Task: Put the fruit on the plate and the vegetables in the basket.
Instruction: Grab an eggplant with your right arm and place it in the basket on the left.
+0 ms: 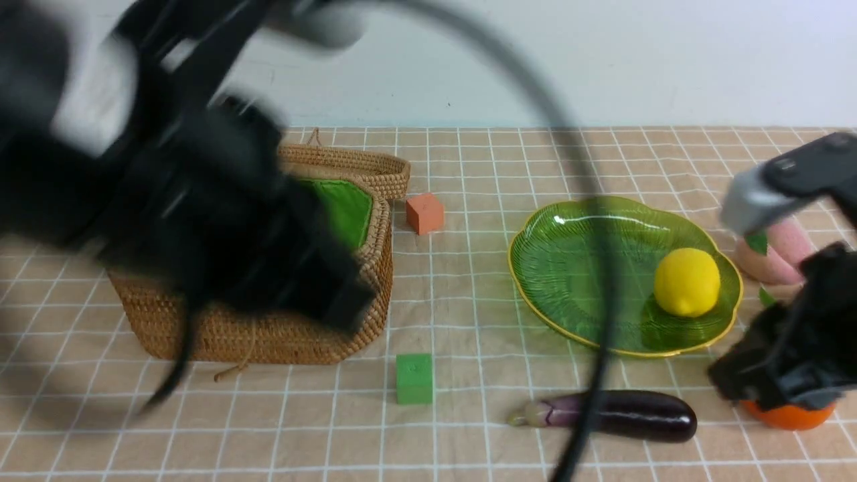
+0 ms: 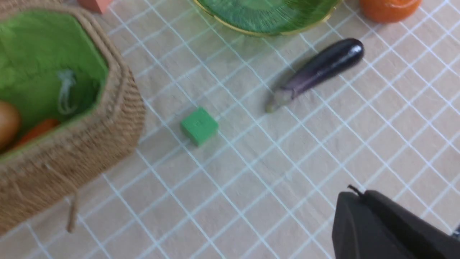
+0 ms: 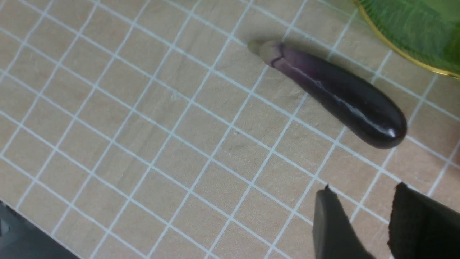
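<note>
The eggplant point(image 1: 616, 415) lies nearest on the bench point(image 1: 469, 301), long axis across, stem toward the basket point(image 1: 268, 335). The right hand point(image 3: 363, 187), slightly spread and empty, is just beside its round end. The left hand point(image 2: 355, 201), pressed together, hovers farther off by the basket.

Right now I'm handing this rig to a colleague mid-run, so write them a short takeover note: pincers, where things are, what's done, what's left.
Left pincer: shut, empty, near the basket.
Right pincer: open, empty, by the persimmon.
Done: lemon on the plate; what look like the potato and carrot lie in the basket.
Left: persimmon and peach, both on the cloth beside the plate, go to the plate; eggplant, on the cloth in front of the plate, goes to the basket. Radish not in view.
</note>
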`<state>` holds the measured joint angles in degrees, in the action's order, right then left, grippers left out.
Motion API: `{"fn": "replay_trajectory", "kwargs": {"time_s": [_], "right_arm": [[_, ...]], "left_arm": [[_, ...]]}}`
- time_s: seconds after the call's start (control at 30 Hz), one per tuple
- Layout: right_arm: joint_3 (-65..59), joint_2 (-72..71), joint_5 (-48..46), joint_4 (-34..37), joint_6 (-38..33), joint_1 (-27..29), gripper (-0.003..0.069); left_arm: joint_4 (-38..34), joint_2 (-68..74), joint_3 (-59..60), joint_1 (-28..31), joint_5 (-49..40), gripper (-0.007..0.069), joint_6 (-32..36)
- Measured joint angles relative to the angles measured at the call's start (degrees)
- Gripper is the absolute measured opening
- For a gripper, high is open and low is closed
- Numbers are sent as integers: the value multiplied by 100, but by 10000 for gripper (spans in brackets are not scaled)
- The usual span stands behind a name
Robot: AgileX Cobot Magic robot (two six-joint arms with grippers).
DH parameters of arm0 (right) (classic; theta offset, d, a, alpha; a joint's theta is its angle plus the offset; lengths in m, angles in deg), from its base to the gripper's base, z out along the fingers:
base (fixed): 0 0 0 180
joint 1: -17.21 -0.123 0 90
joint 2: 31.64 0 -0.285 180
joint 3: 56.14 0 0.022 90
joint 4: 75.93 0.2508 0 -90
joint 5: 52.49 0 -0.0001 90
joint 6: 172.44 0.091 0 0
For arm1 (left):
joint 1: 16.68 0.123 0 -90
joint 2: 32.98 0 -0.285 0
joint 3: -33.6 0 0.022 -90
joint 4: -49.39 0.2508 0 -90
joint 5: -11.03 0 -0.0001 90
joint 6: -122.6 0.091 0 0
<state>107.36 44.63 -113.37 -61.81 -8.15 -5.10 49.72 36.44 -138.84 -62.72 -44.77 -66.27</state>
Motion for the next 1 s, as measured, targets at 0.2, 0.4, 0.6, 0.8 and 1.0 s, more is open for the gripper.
{"fn": "replay_trajectory", "kwargs": {"time_s": [0.2,0.4,0.6,0.8,1.0], "right_arm": [[0,1244,367,92,-948,0,346],[0,2152,907,87,-2287,0,486],[10,2888,1523,3,-3447,0,524],[71,3168,2169,-256,-3679,0,526],[34,3535,2021,-284,-3690,0,527]], "left_arm": [[-304,-1962,2249,0,1502,-13,377],[-326,-3342,3197,0,2552,-13,419],[-326,-3401,3261,0,2642,-13,419],[-331,-3391,3261,0,2656,-13,419],[-331,-3391,3261,0,2656,-13,424]]}}
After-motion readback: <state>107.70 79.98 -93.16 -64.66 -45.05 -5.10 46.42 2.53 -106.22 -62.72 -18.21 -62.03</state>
